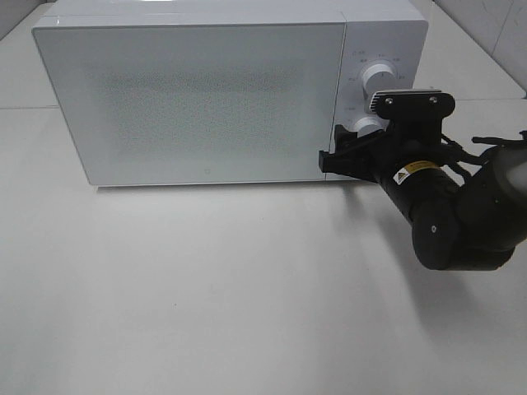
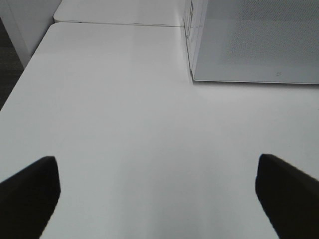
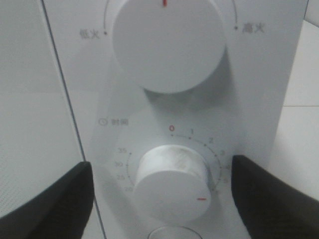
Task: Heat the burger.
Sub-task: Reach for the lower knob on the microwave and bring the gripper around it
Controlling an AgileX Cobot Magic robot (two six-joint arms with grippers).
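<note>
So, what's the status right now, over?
Left pincer open over table. Right pincer open astride timer knob. Burger unseen, microwave door shut. No obstruction seen.

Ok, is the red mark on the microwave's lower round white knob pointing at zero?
No, the red mark on the lower round white knob sits well clockwise past the zero.

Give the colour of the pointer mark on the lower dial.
Red, on the white lower dial; best in the right wrist view.
</note>
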